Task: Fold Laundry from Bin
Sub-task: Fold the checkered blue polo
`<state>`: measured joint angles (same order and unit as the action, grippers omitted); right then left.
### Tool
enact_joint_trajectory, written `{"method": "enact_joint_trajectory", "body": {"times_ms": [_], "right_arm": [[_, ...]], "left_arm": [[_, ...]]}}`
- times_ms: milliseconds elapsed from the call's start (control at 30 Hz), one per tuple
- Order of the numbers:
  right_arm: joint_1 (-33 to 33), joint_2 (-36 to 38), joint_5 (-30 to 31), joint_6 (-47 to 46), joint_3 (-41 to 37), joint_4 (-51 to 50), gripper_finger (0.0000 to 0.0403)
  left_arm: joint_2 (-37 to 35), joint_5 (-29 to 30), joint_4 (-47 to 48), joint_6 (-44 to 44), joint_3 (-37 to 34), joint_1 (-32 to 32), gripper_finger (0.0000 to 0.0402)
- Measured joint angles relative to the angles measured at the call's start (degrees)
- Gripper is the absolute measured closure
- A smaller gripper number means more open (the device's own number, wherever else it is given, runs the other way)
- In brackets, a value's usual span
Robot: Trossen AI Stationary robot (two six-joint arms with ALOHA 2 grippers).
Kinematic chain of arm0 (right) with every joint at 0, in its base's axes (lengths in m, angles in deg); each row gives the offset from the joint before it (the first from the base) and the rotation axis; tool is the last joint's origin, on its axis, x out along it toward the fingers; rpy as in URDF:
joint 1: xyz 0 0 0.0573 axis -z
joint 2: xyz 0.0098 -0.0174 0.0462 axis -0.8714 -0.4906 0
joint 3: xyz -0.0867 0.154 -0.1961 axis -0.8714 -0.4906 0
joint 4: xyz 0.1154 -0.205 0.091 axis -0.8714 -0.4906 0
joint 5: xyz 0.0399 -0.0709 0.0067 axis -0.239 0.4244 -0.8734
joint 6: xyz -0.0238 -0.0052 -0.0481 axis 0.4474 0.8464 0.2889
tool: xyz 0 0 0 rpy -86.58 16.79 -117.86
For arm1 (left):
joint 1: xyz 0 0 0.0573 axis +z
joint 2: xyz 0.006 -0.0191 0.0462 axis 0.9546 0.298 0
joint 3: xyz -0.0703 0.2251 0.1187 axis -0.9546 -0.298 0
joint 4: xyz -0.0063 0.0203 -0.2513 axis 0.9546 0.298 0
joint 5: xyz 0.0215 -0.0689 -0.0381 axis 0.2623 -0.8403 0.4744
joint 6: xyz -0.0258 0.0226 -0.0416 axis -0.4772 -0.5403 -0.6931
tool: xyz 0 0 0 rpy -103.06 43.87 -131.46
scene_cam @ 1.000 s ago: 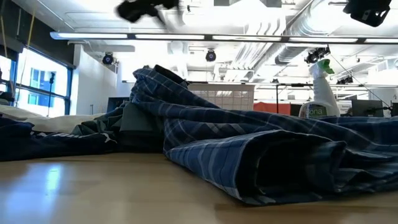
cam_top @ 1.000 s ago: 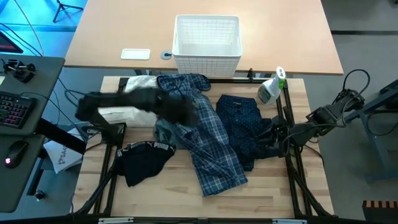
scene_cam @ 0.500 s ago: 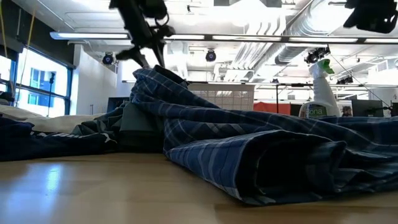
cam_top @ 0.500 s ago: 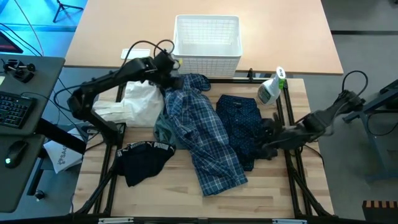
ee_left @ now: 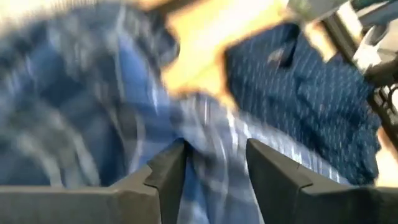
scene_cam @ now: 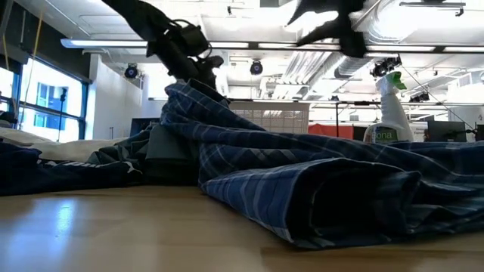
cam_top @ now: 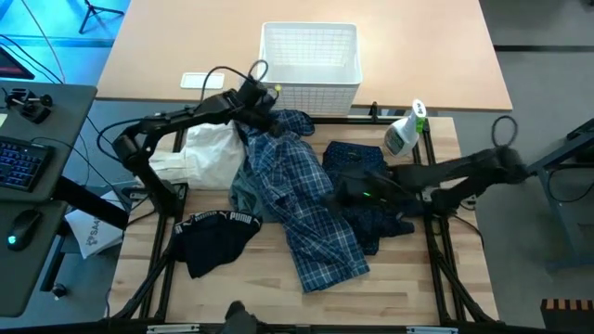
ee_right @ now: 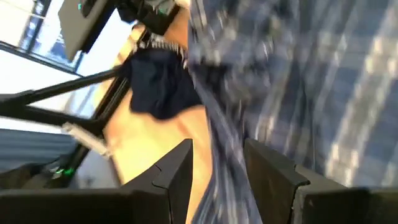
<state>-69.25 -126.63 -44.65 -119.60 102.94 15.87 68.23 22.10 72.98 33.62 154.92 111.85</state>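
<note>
Light wooden bench (cam_top: 399, 288), garments spread across it. Plaid shirt (cam_top: 306, 199) runs down the middle, navy dotted trousers (cam_top: 362, 172) just beside it, overlapping. White cloth (cam_top: 209, 153) on the far left; black Puma piece (cam_top: 215, 237) nearer the front. Spray bottle (cam_top: 405, 130) at the back edge, white bin (cam_top: 309, 57) behind.

White "PUMA" lettering on the waistband of the black piece (cam_top: 218, 232) at the table's left front.
</note>
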Motion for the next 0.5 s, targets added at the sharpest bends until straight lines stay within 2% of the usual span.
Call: {"method": "enact_joint_trajectory", "body": {"times_ms": [100, 200, 400, 500], "right_arm": [[2.2, -8.1, 0.0, 8.7, 8.0, 0.0, 0.0264], [4.1, -16.4, -0.3, 14.2, 16.6, -1.0, 0.0258], [8.9, -30.1, -2.4, 14.6, 33.3, -4.8, 0.0199], [11.1, -35.4, -3.4, 10.0, 40.6, -7.9, 0.0169]], "left_arm": [[-0.1, 0.4, -1.2, 3.4, 2.1, 1.4, 0.0259], [-0.9, 0.6, 2.7, 8.6, 5.2, 2.8, 0.0266], [-4.5, 3.8, 11.8, 17.3, 9.1, 5.1, 0.0273], [-6.2, 7.3, 14.2, 20.7, 9.2, 6.0, 0.0273]]}}
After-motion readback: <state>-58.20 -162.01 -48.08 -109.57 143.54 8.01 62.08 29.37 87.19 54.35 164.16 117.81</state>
